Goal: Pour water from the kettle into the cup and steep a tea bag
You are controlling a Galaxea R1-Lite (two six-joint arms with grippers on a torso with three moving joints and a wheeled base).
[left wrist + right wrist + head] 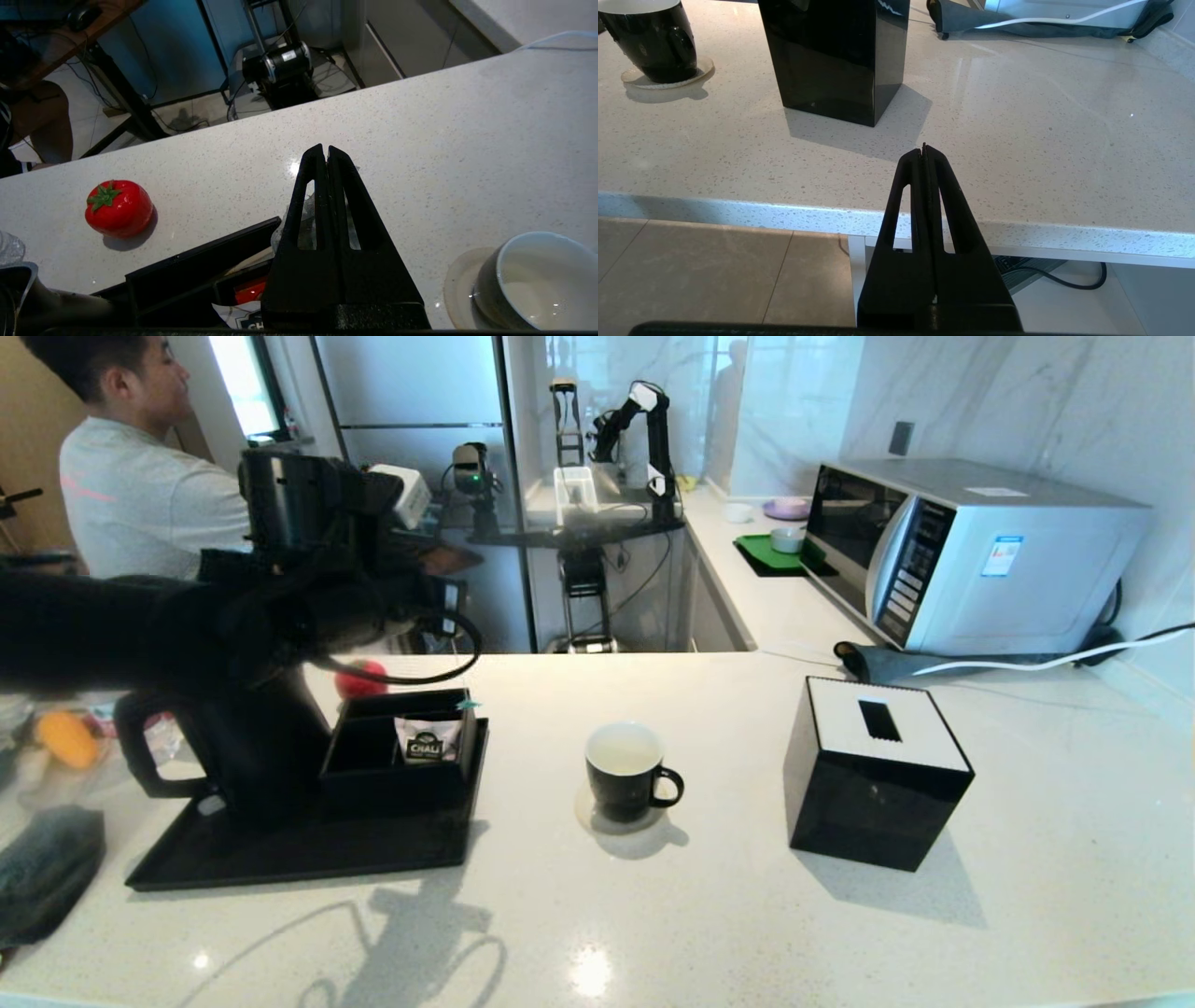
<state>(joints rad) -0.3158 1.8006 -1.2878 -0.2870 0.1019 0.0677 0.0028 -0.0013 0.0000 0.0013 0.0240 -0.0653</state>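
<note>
The left arm hides most of the kettle [245,747]; left gripper [325,151] pinched closed, maybe on mesh. One cup [624,771] stands right of it.

Black things on a speckled white desk [747,915]
Kettle [247,756] matte black; cup [627,784] black outside, white inside; tomato [118,207] red with a green top.
</note>
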